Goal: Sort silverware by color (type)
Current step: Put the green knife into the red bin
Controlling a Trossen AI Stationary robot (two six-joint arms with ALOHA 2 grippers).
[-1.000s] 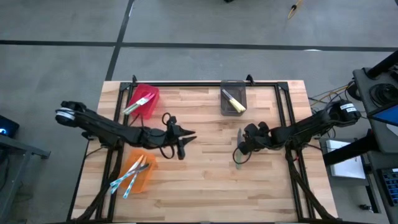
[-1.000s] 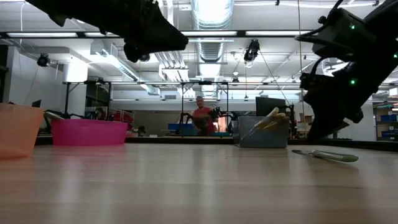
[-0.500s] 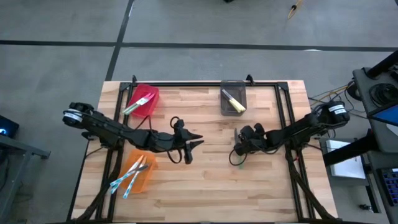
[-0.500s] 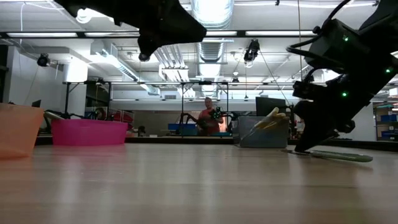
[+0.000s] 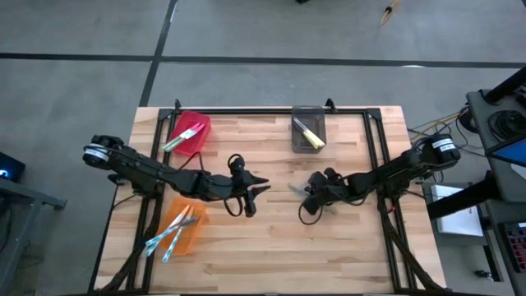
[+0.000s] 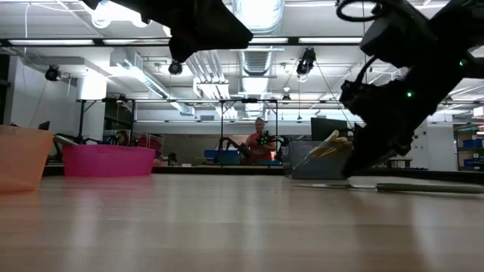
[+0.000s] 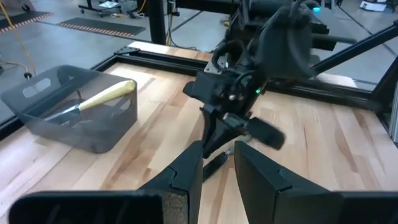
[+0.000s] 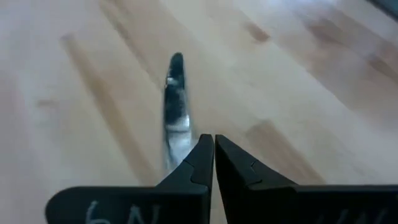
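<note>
Most of the sorting appears done. In the high view, knives with pale-blue handles are seen lying in the orange bin (image 5: 182, 228) at the near left of the counter (image 5: 271, 255), a green-handled knife is seen in the red bin (image 5: 191, 131) at the far left, and a yellow-handled knife (image 5: 309, 134) rests in the grey bin (image 5: 308, 119) at the far middle. Only one loose knife (image 5: 297, 191) is visible on the bare wood, near the centre, its blade pointing away from the right gripper (image 5: 310, 196). That gripper is lowered to the counter at the knife, and its fingers (image 8: 202, 160) are pressed together; the blade shows just beyond their tips in the right wrist view, but whether the handle is pinched or merely pushed cannot be told. The left gripper (image 5: 251, 197) is held above the counter just left of centre, facing the right one, with its fingers (image 7: 186, 171) partly apart and nothing between them. The handle colour of the loose knife cannot be made out, so its bin cannot be named; placing it looks like the remaining work.
</note>
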